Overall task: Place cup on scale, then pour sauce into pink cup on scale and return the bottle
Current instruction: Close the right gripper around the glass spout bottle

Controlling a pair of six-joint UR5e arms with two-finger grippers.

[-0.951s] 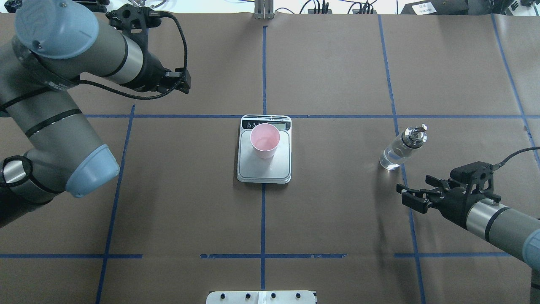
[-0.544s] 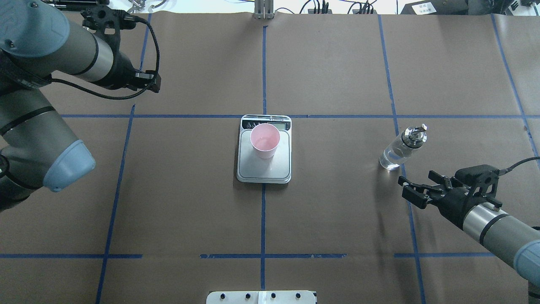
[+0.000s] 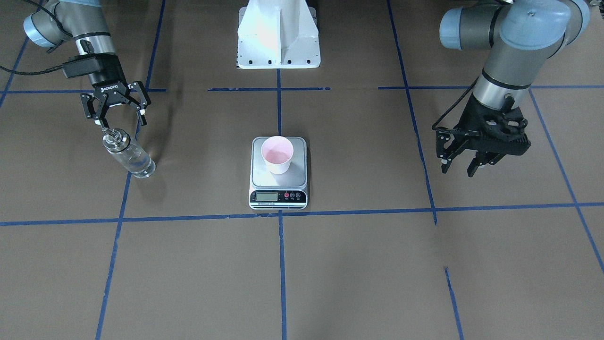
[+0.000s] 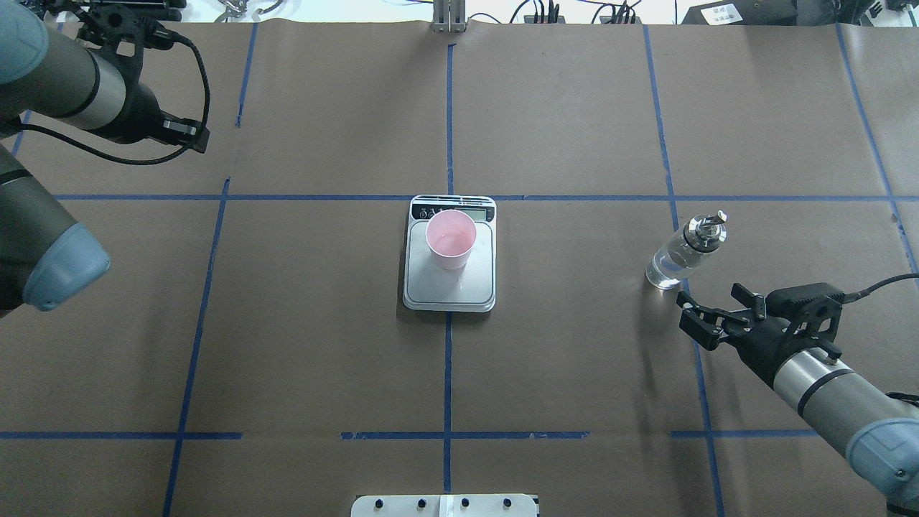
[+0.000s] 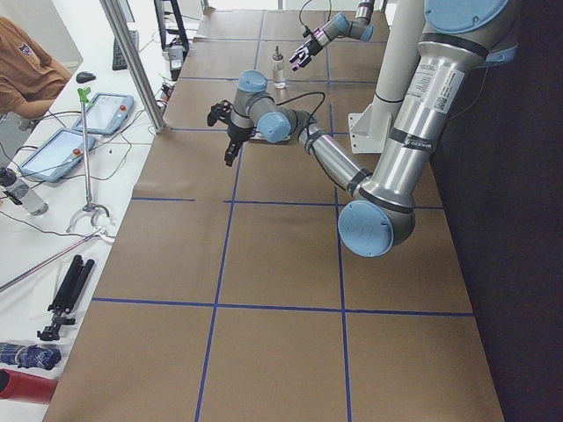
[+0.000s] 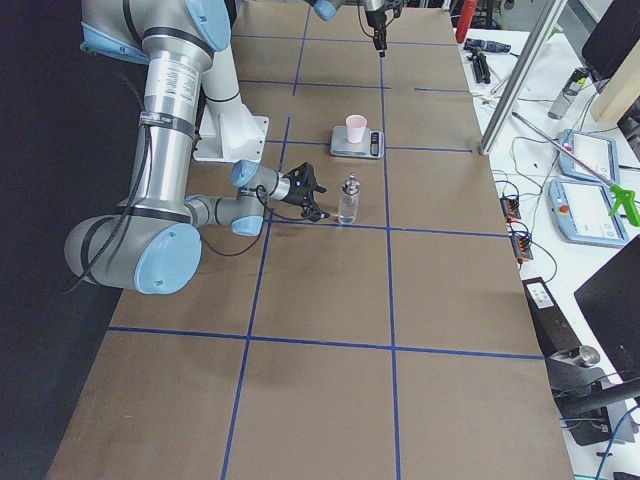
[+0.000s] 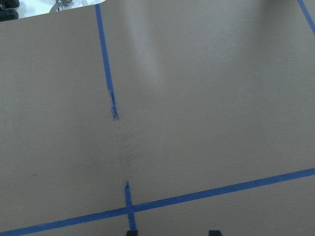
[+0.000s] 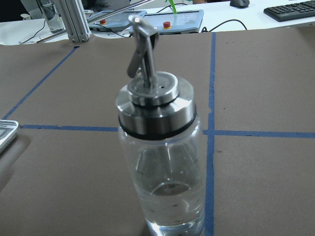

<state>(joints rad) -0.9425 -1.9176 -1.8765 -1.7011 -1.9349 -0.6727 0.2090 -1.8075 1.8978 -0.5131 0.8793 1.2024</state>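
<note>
The pink cup (image 4: 450, 239) stands upright on the scale (image 4: 449, 289) at the table's middle; it also shows in the front view (image 3: 277, 154). The clear glass bottle (image 4: 678, 258) with its silver cap and spout stands upright on the table to the right, partly filled with clear liquid (image 8: 170, 196). My right gripper (image 4: 702, 316) is open and empty, just on the robot side of the bottle and not touching it. My left gripper (image 3: 458, 167) is open and empty, far off to the left over bare paper (image 4: 185, 134).
Brown paper with blue tape lines covers the table. The white robot base (image 3: 278, 38) sits at the near edge. An aluminium post (image 4: 449, 14) and cables stand at the far edge. Tablets (image 6: 590, 155) and tools lie on the operators' side table.
My left arm has pulled back and to the left, away from the scale. My right gripper has shifted slightly toward the bottle. Cup, scale and bottle have not moved.
</note>
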